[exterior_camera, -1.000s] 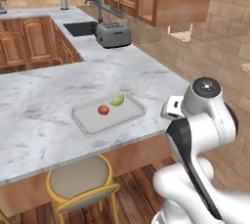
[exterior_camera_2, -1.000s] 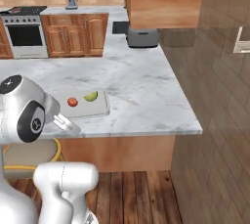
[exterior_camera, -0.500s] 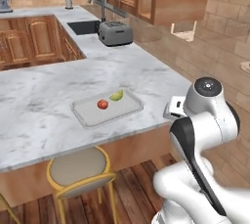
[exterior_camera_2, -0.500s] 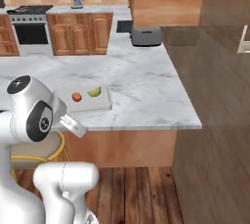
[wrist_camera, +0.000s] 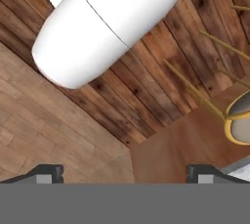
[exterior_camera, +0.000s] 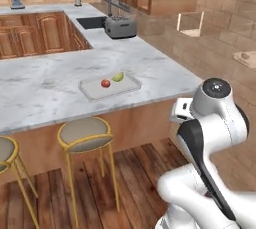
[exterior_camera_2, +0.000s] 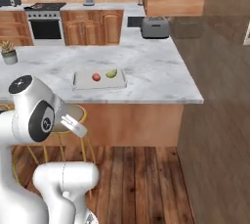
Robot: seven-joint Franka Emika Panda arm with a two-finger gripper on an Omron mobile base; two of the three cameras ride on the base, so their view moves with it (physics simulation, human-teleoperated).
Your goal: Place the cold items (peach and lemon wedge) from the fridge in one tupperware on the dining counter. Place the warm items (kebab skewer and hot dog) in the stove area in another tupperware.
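A pale flat tupperware [exterior_camera: 90,91] [exterior_camera_2: 78,84] lies on the marble dining counter [exterior_camera: 45,83] [exterior_camera_2: 146,71]. Inside it sit the red peach [exterior_camera: 105,83] [exterior_camera_2: 96,77] and the green-yellow lemon wedge [exterior_camera: 118,76] [exterior_camera_2: 112,73], side by side. My arm is folded in front of the base, well short of the counter. In the hand view my gripper [wrist_camera: 125,173] points down at the wooden floor, open, with nothing between its fingertips [wrist_camera: 49,171]. The stove [exterior_camera_2: 45,22] stands at the far back. The kebab skewer and hot dog are out of view.
Round stools with yellow legs [exterior_camera: 85,134] stand against the counter front, one also at the hand view's right edge [wrist_camera: 239,120]. A toaster [exterior_camera: 120,27] [exterior_camera_2: 155,26] and a sink [exterior_camera: 92,22] are at the counter's far end. A potted plant [exterior_camera_2: 7,52] sits at its left.
The whole picture has shifted: the base has backed away from the counter, so the stools and floor now show. The tupperware's contents and the open gripper are unchanged.
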